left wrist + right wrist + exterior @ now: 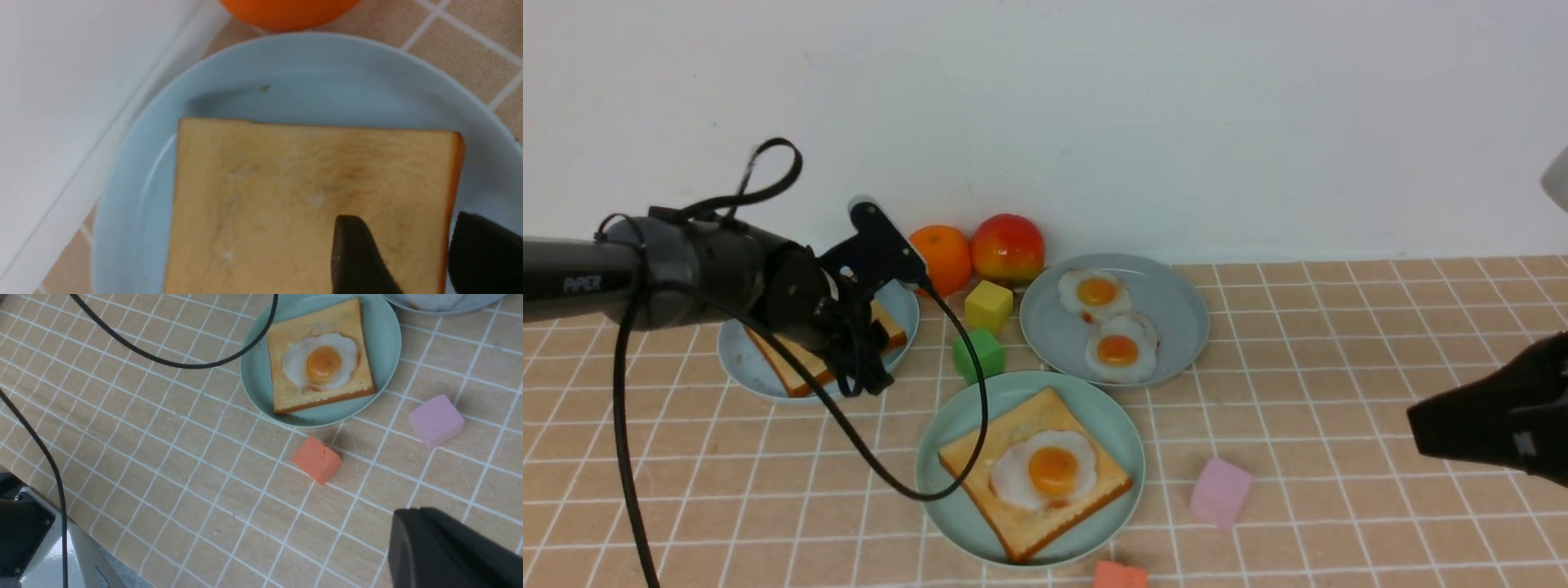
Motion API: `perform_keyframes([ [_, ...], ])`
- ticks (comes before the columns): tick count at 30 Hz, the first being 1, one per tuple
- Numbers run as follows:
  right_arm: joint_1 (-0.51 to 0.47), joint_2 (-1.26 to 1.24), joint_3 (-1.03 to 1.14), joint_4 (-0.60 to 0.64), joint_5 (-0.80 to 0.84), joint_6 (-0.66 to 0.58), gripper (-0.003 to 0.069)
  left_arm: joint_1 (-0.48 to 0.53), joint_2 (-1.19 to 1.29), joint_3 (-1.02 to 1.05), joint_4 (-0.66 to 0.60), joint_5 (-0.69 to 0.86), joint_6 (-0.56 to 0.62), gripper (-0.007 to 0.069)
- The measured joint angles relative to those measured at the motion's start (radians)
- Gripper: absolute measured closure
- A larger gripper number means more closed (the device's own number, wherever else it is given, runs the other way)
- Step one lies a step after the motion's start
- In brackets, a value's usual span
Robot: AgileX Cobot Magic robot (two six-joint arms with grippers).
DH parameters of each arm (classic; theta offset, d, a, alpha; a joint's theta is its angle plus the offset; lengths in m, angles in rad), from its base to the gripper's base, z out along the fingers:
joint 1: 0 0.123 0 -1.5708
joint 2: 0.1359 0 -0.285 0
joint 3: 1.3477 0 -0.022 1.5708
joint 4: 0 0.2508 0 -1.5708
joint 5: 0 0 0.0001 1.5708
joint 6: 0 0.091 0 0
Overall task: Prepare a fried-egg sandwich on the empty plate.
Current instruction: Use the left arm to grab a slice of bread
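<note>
On the pale mint-green plate (pixel 934 445) (pixel 384 347), near the front centre, lies one toast slice (pixel 1021 527) (pixel 286 392) with a fried egg (pixel 1045 471) (pixel 320 361) on top. Another toast slice (pixel 784 369) (pixel 286 183) lies flat on the sky-blue plate (pixel 739 363) (pixel 327 69) at the back left. My left gripper (pixel 862 380) (pixel 408 222) is angled down over it, open. One finger is above the slice and the other just past its crust edge. My right gripper (pixel 1417 425) (pixel 408 518) hovers at the right, shut and empty.
A grey-blue plate (pixel 1176 302) holds two more fried eggs (pixel 1094 291). An orange (pixel 943 257), a red fruit (pixel 1009 247), a yellow cube (pixel 988 306) and a green cube (pixel 980 353) stand between the plates. A pink cube (pixel 1219 492) and an orange block (pixel 1119 576) lie in front. The left arm's cable (pixel 968 384) drapes over the mint plate.
</note>
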Motion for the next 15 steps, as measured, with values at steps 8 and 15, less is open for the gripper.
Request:
perform_keyframes([
  [8, 0.000, 0.000, 0.000, 0.003, 0.000, 0.000, 0.0644, 0.000, 0.047, -0.016, 0.030, -0.057, 0.010, 0.0320],
  [15, 0.000, 0.000, 0.000, 0.038, 0.013, 0.000, 0.0640, -0.012, 0.042, -0.021, 0.037, -0.013, 0.007, 0.0547],
])
